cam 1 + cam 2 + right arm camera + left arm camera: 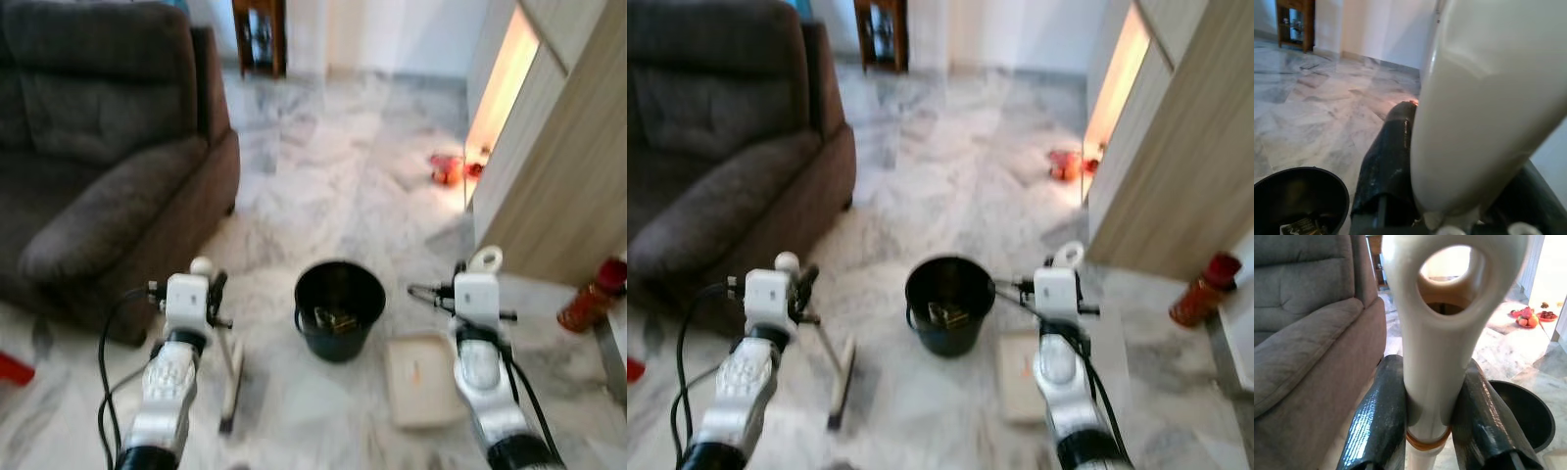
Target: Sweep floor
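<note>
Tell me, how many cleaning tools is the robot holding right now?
2. The left gripper is shut on the cream broom handle, left of the black bucket; the right gripper holds the dustpan handle, right of the bucket.

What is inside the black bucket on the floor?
The black bucket stands between the two arms. At its bottom lies some small, pale, crumpled rubbish, too blurred to name. The near wall hides part of the bottom, so more may lie there.
</note>
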`<state>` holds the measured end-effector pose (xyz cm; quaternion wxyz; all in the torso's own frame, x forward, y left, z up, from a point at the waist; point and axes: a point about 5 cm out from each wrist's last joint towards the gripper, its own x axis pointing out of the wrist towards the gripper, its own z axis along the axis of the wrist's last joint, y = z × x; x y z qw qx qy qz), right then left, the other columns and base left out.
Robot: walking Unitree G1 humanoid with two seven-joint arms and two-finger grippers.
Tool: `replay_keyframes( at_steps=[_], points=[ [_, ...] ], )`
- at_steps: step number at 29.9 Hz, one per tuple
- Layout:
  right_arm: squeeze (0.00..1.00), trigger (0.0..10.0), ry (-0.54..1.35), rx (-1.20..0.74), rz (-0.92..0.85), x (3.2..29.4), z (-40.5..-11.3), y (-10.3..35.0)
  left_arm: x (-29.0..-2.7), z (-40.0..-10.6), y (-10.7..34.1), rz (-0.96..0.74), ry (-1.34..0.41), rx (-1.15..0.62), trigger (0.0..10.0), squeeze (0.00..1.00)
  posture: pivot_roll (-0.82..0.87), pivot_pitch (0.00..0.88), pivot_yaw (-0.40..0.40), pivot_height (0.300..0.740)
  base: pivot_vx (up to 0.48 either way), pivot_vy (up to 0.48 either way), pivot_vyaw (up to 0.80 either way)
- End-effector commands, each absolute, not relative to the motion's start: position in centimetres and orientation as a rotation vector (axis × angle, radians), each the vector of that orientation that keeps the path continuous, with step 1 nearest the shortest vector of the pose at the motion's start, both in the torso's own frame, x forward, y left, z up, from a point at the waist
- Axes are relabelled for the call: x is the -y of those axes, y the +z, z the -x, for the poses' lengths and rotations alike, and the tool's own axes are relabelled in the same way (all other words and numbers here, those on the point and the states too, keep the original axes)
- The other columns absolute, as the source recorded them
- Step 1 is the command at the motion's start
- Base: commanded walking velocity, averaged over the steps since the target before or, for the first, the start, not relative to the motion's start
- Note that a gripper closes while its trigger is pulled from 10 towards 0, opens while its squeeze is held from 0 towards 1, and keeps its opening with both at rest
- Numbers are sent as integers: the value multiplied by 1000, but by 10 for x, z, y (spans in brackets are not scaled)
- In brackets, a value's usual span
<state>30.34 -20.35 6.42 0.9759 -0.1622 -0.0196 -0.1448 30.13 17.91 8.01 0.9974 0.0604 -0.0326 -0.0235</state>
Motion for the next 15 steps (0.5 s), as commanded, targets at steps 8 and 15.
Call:
replay_keyframes(
  at_steps=[8,15],
  points=[
    [0,10000,-280,77,308,201,-309,73,-180,-303,87,-130,-47,95,10000,0,-2,0,-11,740,-126,0,0],
    [0,10000,-284,62,269,202,-310,72,-179,-305,88,-133,-39,95,10000,0,-10,0,-11,740,0,0,0]
  ],
)
